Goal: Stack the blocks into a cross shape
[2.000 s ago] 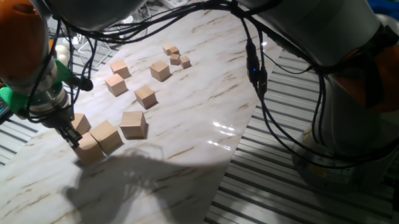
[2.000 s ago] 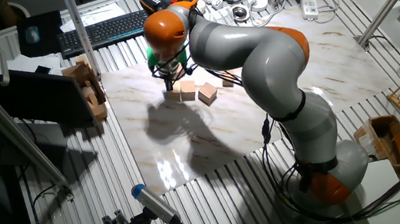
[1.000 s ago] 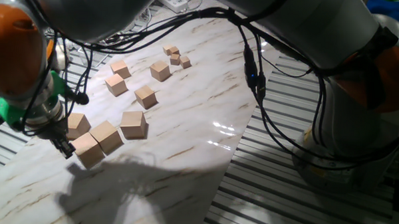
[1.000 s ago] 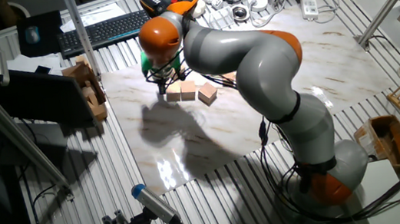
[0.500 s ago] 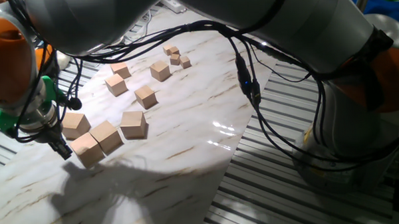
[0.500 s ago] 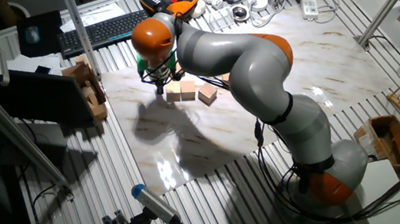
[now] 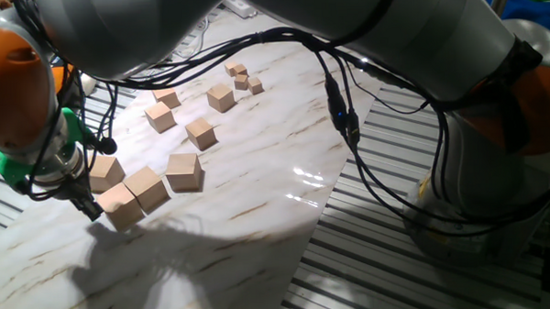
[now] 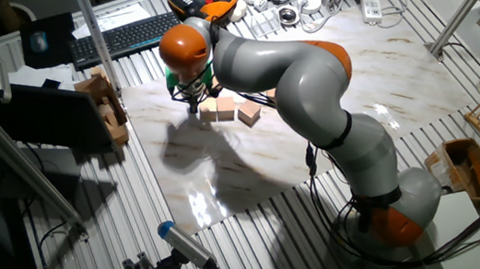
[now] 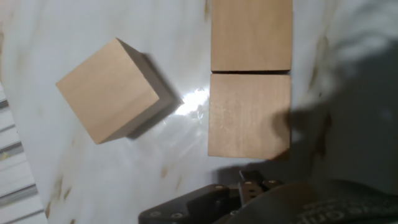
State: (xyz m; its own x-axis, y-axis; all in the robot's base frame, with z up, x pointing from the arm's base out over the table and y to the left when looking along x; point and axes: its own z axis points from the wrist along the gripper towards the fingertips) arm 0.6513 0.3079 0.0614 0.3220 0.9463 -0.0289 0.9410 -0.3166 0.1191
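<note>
Four large tan blocks lie at the near left of the marble board. Two of them touch side by side: the front block and its neighbour. A third block sits just behind them and a fourth to the right. My gripper hangs just left of the front block, shut and holding nothing. In the hand view the touching pair fills the right side, a tilted block lies at the left, and the gripper shows at the bottom edge. The other fixed view shows the gripper beside the blocks.
Medium wooden cubes lie farther back on the board, with three tiny cubes behind them. The board's left edge and the slatted metal table are close to the gripper. Cables hang from the arm.
The gripper has come down a little beside the front block. The blocks have stayed where they were.
</note>
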